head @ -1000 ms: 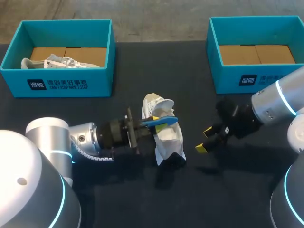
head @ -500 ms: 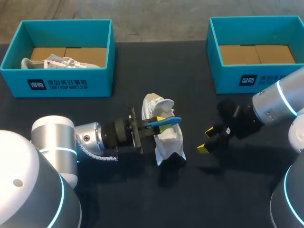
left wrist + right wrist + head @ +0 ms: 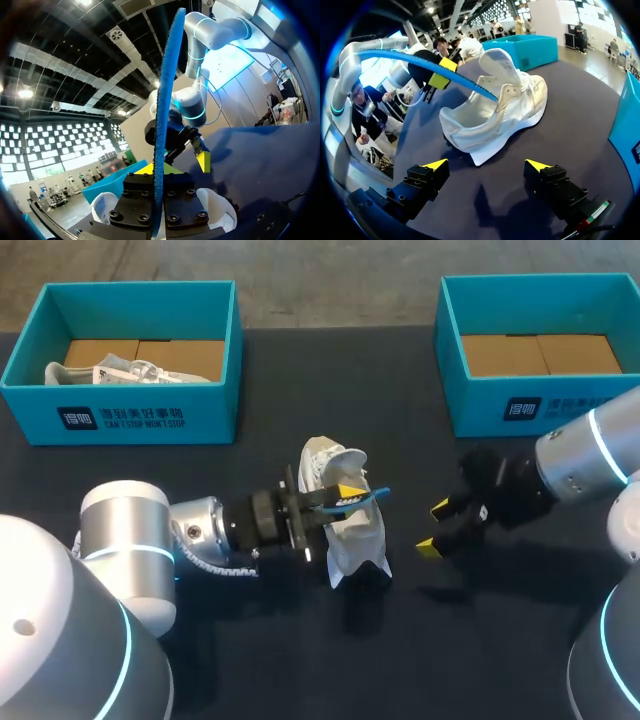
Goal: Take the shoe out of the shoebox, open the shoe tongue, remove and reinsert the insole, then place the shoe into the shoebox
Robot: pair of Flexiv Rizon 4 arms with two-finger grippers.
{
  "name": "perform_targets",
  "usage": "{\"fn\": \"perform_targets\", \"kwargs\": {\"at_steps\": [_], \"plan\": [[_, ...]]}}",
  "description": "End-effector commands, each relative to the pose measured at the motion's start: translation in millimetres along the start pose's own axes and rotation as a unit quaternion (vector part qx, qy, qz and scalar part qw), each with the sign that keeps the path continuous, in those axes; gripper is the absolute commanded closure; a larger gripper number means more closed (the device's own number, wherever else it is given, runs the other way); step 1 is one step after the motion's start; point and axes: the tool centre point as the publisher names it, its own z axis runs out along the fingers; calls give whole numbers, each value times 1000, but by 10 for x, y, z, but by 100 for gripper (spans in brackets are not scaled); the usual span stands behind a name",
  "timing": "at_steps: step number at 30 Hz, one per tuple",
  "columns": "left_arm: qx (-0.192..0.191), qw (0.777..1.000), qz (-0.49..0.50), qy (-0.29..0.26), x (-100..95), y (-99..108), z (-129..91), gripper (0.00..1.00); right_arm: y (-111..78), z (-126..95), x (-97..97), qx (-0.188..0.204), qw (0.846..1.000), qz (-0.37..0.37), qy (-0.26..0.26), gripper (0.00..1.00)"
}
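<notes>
The shoe (image 3: 355,535) lies mid-bench (image 3: 300,660), the left jaws over it, the right jaws apart to its right. The insole (image 3: 352,497) sits in the left jaws, over the shoe. Behind, the left box (image 3: 120,420) holds a second shoe (image 3: 110,370); the right box (image 3: 520,405) stands far right

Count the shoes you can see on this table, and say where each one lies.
2. One white shoe sits on the table, out in the open; a second shoe lies inside the left teal box. The right teal box shows none, though its near wall may hide something.
</notes>
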Motion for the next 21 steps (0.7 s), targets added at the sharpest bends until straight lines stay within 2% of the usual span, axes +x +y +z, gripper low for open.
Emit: {"fn": "perform_targets", "kwargs": {"at_steps": [1,11,21], "plan": [[0,1000,6,-4,24,63,42,100,70,45,-24,5,1000,3,-2,0],[-8,1000,10,-4,86,148,45,100,181,74,-59,3,1000,-8,-5,0],[-14,1000,7,-10,97,76,3,100,180,87,-69,4,1000,-8,-5,0]]}}
